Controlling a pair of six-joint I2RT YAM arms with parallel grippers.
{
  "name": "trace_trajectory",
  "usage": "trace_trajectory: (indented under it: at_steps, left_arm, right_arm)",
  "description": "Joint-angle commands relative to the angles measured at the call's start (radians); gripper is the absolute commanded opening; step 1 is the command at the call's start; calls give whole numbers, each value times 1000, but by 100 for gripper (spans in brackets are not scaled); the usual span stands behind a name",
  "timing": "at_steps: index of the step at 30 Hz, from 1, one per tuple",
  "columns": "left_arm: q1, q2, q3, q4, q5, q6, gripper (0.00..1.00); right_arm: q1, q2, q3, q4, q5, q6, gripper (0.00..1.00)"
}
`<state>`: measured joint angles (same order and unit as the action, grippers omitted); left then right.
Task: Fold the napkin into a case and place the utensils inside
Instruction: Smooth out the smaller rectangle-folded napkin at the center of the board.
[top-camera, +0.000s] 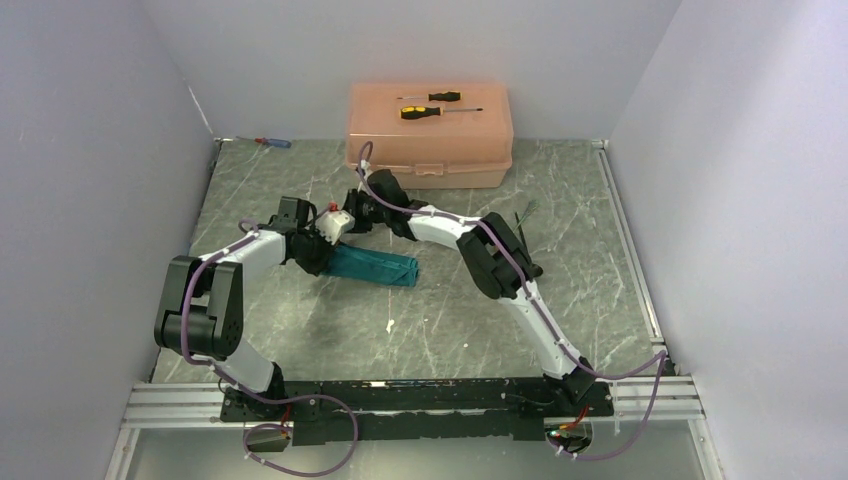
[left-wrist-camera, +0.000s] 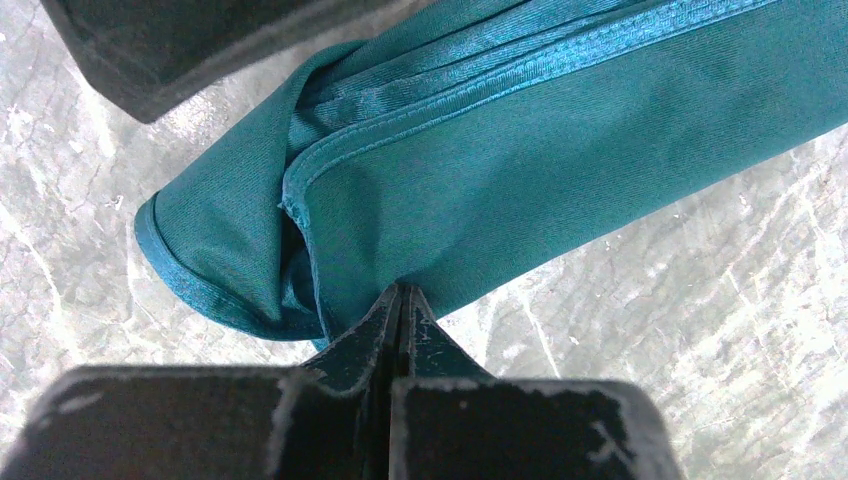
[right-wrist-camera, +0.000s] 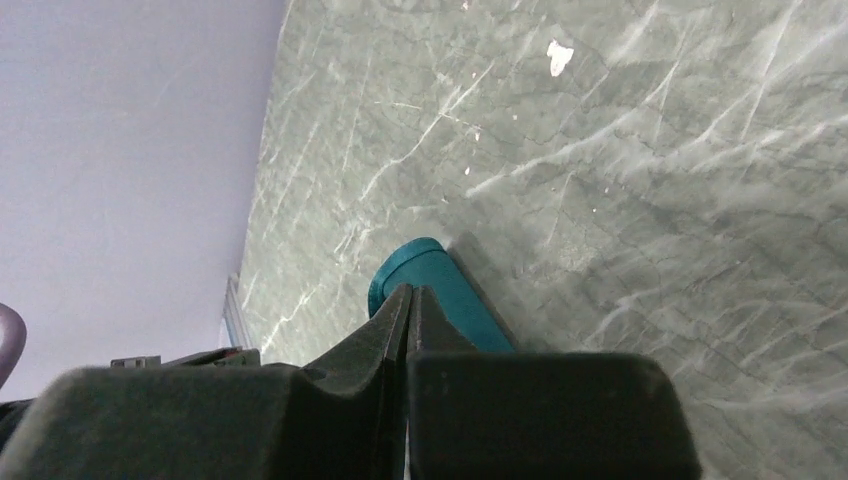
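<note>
The teal napkin (top-camera: 378, 266) lies folded into a long narrow strip on the marble table, left of centre. My left gripper (top-camera: 322, 258) is at its left end. In the left wrist view its jaws (left-wrist-camera: 400, 292) are shut on the napkin's (left-wrist-camera: 560, 150) near edge, where the cloth puckers. My right gripper (top-camera: 352, 222) reaches over from behind; its jaws (right-wrist-camera: 411, 292) are shut with a teal fold of the napkin (right-wrist-camera: 425, 270) at the tips. One of its dark fingers (left-wrist-camera: 180, 50) shows above the cloth. Greenish fork tines (top-camera: 524, 211) peek out by the right arm's elbow; the black spoon shows there too.
A peach plastic box (top-camera: 430, 150) stands at the back with two yellow-and-black screwdrivers (top-camera: 432, 105) on its lid. A small red-and-blue screwdriver (top-camera: 272, 142) lies at the back left. A white scrap (top-camera: 391, 325) sits in front of the napkin. Walls close in on the left, right and back.
</note>
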<state>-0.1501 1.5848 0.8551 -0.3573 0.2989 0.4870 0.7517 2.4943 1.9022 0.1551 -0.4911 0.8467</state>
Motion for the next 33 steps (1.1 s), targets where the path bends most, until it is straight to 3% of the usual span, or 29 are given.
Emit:
trace_trajectory:
  at_steps: [1,12,21,27,29,30,33]
  left_arm:
    - [-1,2,3,-16,9,-17,3]
    - [-1,21,4,20,-23,-36,3]
    - [1,35,33,7,-18,-71,3]
    - [38,-3,181,-201,119,-22,33]
    - [62,-25,224,-312,190,70,44]
    - [77,-37,238,-375,215,137,56]
    - [118,-78,248,-446,247,334,61]
  right_arm:
    - [19,11,8,34,12,63,3]
    - [58,14,-79,18,-10,64,2]
    - [67,-11,-176,22,78,36,1]
    - [67,0,-195,9,108,-10,1]
    - [67,8,-196,5,103,-19,1]
    - [68,12,-199,8,98,-22,1]
    - [64,27,-195,22,74,-16,1]
